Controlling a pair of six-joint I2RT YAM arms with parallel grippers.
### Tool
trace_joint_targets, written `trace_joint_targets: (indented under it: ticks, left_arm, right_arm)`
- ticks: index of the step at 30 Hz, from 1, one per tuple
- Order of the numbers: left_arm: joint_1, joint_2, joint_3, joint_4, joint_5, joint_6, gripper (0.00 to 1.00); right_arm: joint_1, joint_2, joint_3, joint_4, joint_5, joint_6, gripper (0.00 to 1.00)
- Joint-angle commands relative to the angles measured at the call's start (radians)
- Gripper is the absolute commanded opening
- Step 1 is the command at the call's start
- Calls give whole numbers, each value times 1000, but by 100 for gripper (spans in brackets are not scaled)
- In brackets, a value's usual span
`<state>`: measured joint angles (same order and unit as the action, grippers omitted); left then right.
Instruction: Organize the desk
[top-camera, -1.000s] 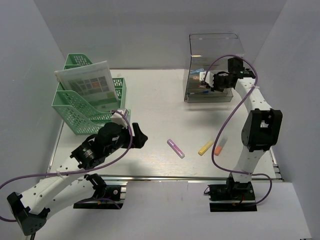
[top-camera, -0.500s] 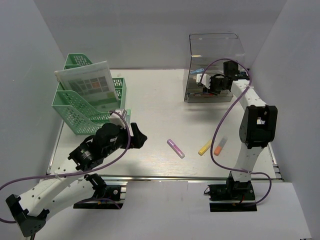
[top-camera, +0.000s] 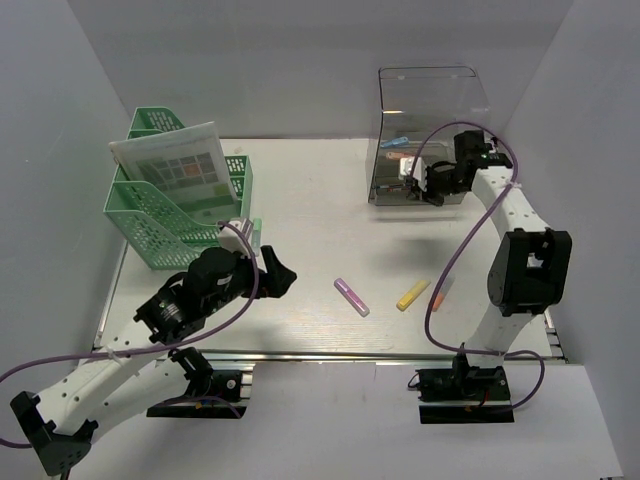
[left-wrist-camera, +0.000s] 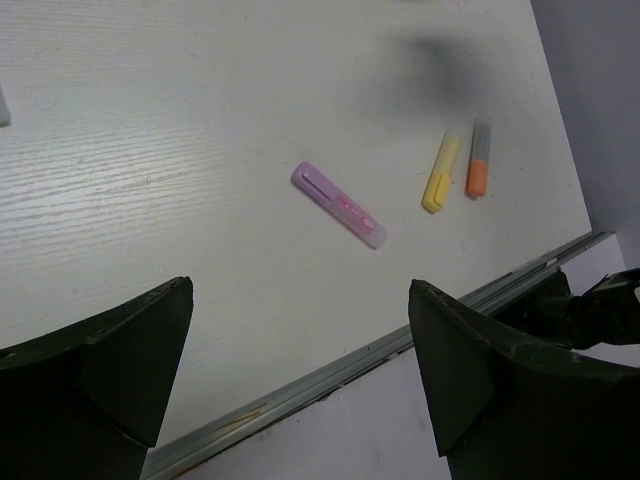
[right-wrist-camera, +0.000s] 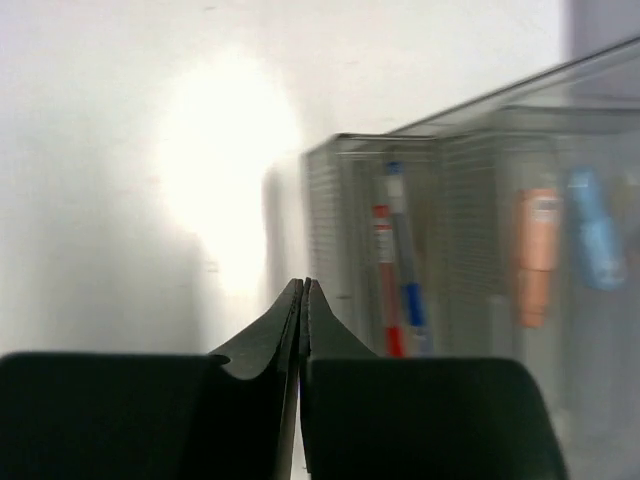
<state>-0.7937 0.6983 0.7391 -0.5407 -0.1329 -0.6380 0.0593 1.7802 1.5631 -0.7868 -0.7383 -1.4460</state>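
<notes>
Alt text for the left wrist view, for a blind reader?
Three markers lie on the white desk: a purple marker, and a yellow marker beside an orange marker. The open left gripper frames them, above the rail.

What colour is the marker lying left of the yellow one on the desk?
Light purple. The marker shows clearest in the left wrist view.
</notes>
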Motion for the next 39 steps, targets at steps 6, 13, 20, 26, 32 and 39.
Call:
trace_joint_targets:
  ticks: [6,13,20,26,32,39]
  left_arm:
    - [5,13,-17,27,21,-11,98]
    - [5,30,-27,42,27,-22,98]
    - [5,56,-12,48,26,-12,98]
    - [5,64,-21,64,29,-14,98]
    - [5,61,-20,58,29,-17,98]
    - [5,37,-26,38,19,-23,98]
  right_arm:
    - [0,10,-245,217,135,109,0]
    - [7,7,-368,610,276,294,0]
    - [10,30,-384,809,382,334,0]
    - [13,44,-365,882,413,355,0]
    - [11,105,-273,888,455,383,0]
    - [13,108,-268,920,468,412,0]
